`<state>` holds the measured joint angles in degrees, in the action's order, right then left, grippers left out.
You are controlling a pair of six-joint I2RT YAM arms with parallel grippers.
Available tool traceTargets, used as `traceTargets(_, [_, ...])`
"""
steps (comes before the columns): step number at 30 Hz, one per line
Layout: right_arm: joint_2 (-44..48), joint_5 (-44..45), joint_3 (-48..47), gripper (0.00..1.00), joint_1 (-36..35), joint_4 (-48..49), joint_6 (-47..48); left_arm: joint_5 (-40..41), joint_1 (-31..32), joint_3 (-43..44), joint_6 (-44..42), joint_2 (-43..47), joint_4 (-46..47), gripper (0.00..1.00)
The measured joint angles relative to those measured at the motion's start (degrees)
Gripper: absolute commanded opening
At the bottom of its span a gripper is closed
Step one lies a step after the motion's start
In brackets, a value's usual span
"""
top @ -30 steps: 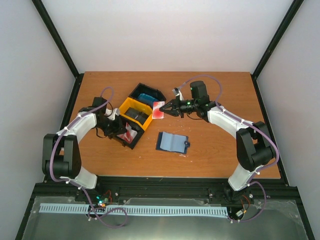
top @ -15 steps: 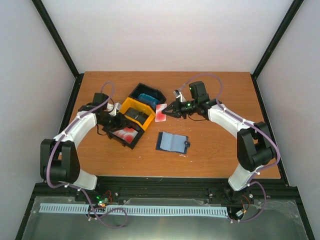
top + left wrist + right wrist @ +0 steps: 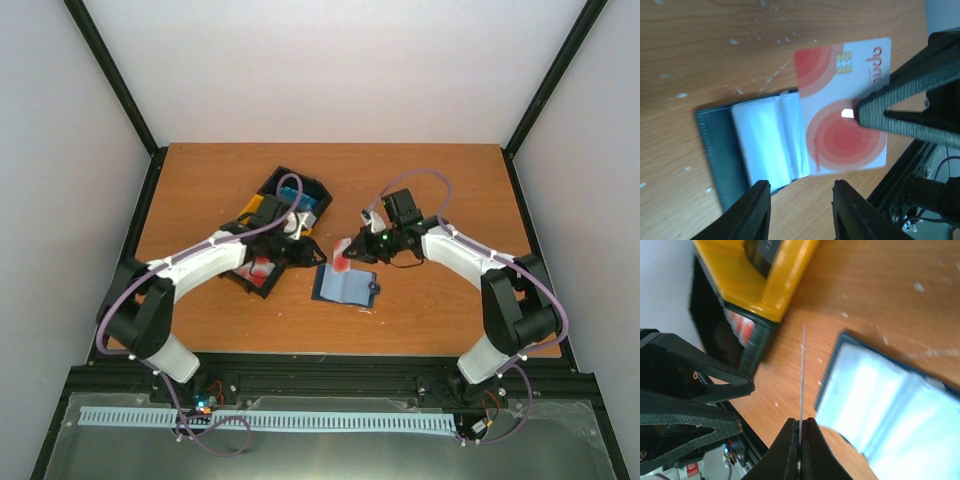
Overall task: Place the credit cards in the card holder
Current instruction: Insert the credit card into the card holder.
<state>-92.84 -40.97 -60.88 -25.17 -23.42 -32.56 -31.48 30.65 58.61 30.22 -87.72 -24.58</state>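
Pinches credit card (image 3: pixel 840 110) in right gripper (image 3: pixel 800 427), jaws near-closed on one edge, leaving most of card free for sliding in. Hangs it just above card holder (image 3: pixel 755 150), overlapping end of clear pockets; contact not discernible. Finds card holder spread open on table (image 3: pixel 440 190), pockets up, near bin (image 3: pixel 765 285). Poses left gripper (image 3: pixel 801 185) partly open, empty, in the air beside it, probably for pinning against sliding. Leaves second credit card (image 3: pixel 262 268) in bin's near section.
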Motion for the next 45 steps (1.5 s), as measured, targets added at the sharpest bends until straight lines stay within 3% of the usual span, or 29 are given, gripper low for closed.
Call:
traceTargets(5, [3.4, 1.6, 9.0, 0.03, 0.0, 2.7, -1.5, 1.0, 6.2, -0.1, 0.0, -6.7, 4.6, 0.22])
traceTargets(11, [4.0, 2.9, 17.0, 0.03, 0.0, 8.3, -4.4, 1.3, 8.1, -3.2, -0.2, -10.4, 8.2, 0.17])
traceTargets(21, [0.7, 3.0, 19.0, 0.03, 0.0, 19.6, -6.4, 1.9, 8.3, -6.1, -0.6, -14.1, 10.3, 0.14])
traceTargets(45, [-6.0, -1.4, 21.9, 0.03, -1.1, 28.8, -8.0, 2.5, 8.2, -7.5, -0.5, -13.8, 12.3, 0.15])
